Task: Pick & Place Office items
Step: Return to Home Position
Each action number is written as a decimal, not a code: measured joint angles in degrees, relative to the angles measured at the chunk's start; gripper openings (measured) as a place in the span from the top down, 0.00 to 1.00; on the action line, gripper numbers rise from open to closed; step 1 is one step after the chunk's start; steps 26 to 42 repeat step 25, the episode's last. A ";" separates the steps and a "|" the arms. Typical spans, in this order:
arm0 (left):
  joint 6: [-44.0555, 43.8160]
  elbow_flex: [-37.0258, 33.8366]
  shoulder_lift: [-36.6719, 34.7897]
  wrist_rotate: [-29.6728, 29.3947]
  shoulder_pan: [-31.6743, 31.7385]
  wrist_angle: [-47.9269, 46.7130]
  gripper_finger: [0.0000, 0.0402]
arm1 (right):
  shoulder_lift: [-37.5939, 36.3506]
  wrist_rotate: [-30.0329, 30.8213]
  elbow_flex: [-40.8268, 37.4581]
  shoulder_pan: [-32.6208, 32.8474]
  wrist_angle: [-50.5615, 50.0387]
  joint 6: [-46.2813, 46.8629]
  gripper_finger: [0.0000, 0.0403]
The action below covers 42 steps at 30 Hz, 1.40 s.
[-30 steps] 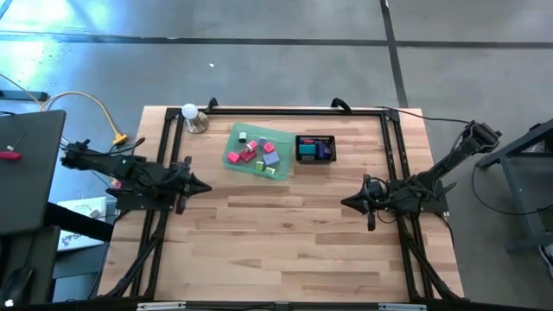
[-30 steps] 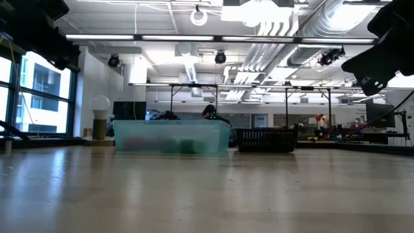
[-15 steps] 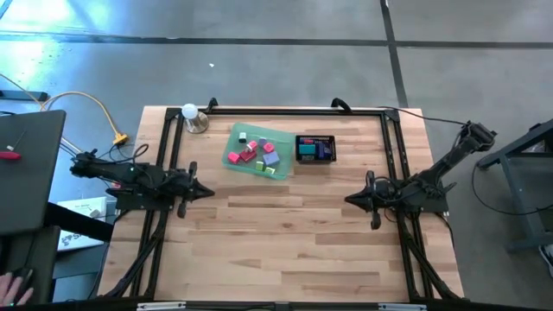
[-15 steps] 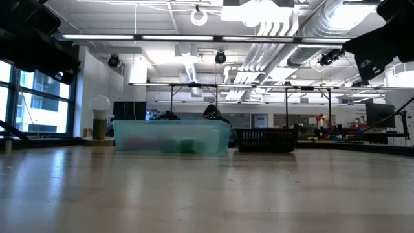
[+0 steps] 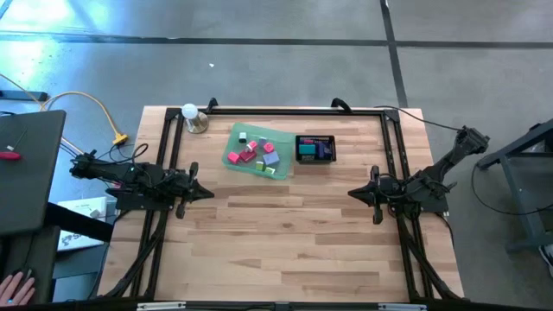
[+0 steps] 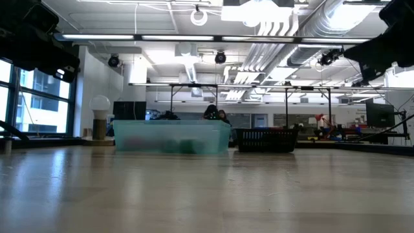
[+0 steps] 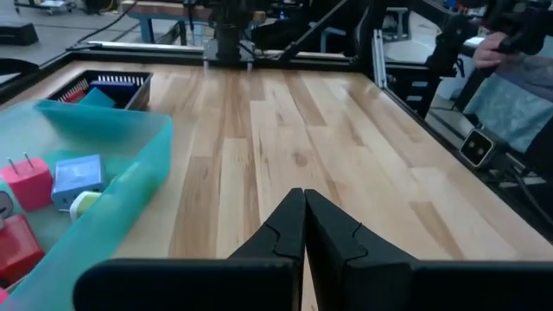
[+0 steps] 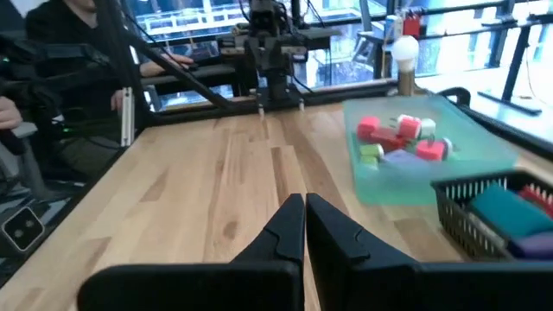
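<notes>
A: How is the surface, and how is the room?

B: The tabletop (image 5: 285, 233) is of pale wood planks inside a black frame (image 5: 276, 110), and it stands on a grey floor (image 5: 259, 69). In the low view the room behind is a large hall, with ceiling pipes (image 6: 284, 26) at 12 o'clock and windows (image 6: 39, 97) at 9 o'clock.

A: Where are the office items?

B: The office items (image 5: 255, 154) lie in the green tray (image 5: 283, 141), near 12 o'clock of the tabletop and a little toward 11. Some more lie in the black basket (image 5: 314, 137) just beside it, toward 1 o'clock. A white globe lamp (image 5: 189, 111) stands at the 11 o'clock corner.

A: And the arms?

B: The left gripper (image 5: 207, 193) is at 9 o'clock and the right gripper (image 5: 352, 193) at 3 o'clock, both well apart from the tray. In each wrist view the fingers (image 7: 285, 233) are pressed together and hold nothing.

A: What does one view give that another does not?

B: The high view shows only coloured spots in the tray. The left wrist view shows there a pink adapter (image 7: 28, 183) with two prongs. Only the low view shows a person (image 6: 211, 112) behind the tray.
</notes>
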 joint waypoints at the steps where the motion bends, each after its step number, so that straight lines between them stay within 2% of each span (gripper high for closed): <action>1: 0.02 0.00 0.00 -0.31 0.00 -0.02 1.00 | -0.63 -0.05 -0.55 -0.12 -0.53 0.81 1.00; 7: 0.01 -0.04 0.00 -2.19 -0.02 0.17 1.00 | -2.78 -1.01 -4.07 -0.28 0.86 3.88 1.00; 10: -0.39 -0.04 0.00 -2.29 -0.02 0.17 1.00 | -2.60 -3.89 -4.07 -0.30 0.89 3.66 1.00; 20: -0.91 -0.37 0.00 -4.63 -0.02 0.43 1.00 | -2.62 -1.84 -4.11 -0.32 0.59 5.26 1.00; 25: -1.60 -0.37 0.00 -4.84 -0.02 0.39 1.00 | -2.60 -1.76 -4.11 -0.32 0.37 -0.59 1.00; 42: -1.60 -0.37 0.00 -4.84 -0.02 0.39 1.00 | -2.60 -1.76 -4.11 -0.32 0.37 -0.59 1.00</action>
